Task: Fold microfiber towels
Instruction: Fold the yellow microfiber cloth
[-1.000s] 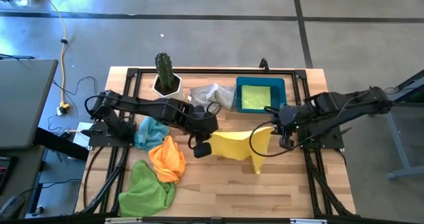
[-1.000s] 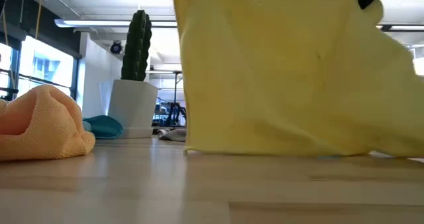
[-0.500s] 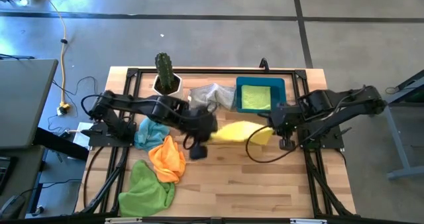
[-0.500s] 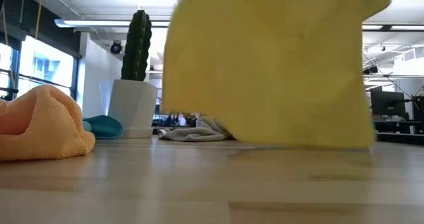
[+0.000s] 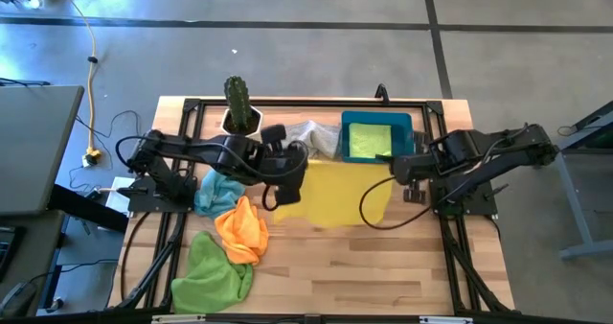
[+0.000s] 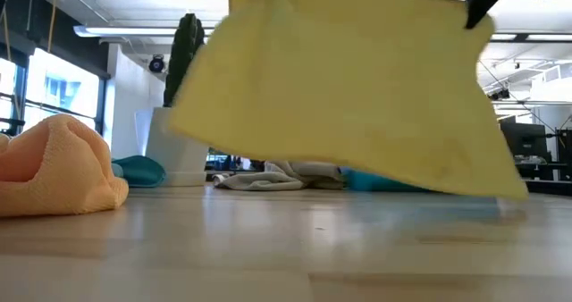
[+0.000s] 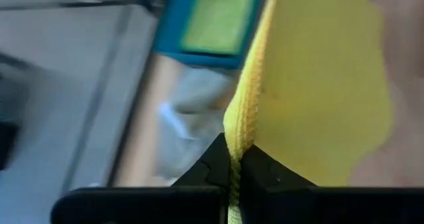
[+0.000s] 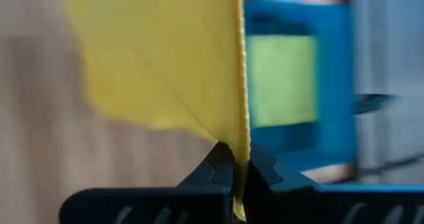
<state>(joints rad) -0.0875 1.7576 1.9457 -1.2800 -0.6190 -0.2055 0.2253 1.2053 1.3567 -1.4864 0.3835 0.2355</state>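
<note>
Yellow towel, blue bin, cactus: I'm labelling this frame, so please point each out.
yellow towel (image 5: 335, 192), high view, middle of the hanging cloth.
blue bin (image 5: 375, 120), high view, far rim.
cactus (image 5: 237, 101), high view, green stem.

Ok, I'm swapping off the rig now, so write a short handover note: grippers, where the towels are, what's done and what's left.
Left gripper: shut on a corner of the yellow towel.
Right gripper: shut on the opposite corner. The towel hangs spread between them, above the table.
One lime green towel lies folded in the blue bin.
Unfolded: grey towel beside the bin; light blue towel, orange towel and second green towel heaped on the left.
Left: lay and fold the yellow, then those four.
</note>
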